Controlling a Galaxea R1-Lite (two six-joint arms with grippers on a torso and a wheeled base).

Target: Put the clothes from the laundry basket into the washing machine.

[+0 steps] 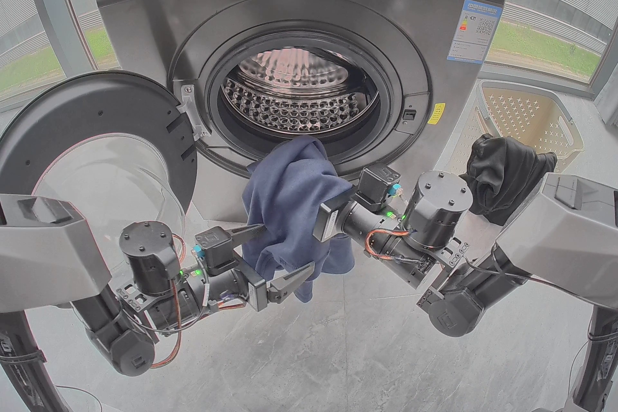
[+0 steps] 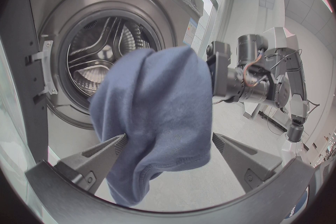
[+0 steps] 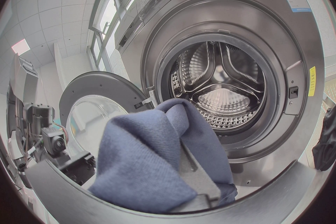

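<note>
A blue garment (image 1: 290, 194) hangs in front of the lower rim of the washing machine's opening (image 1: 296, 91). My right gripper (image 3: 190, 179) is shut on its upper part, and the cloth folds over one grey finger (image 3: 199, 174). Lower down, my left gripper (image 1: 273, 255) is open, with its two fingers on either side of the garment's hanging lower part (image 2: 157, 123). The steel drum (image 3: 220, 84) looks empty. A black garment (image 1: 505, 175) is draped over the near rim of the beige laundry basket (image 1: 553, 111) at the right.
The round machine door (image 1: 96, 130) is swung wide open to the left, close behind my left arm. The basket stands on the floor to the right of the machine, beside my right arm. Bare grey floor (image 1: 360, 342) lies in front.
</note>
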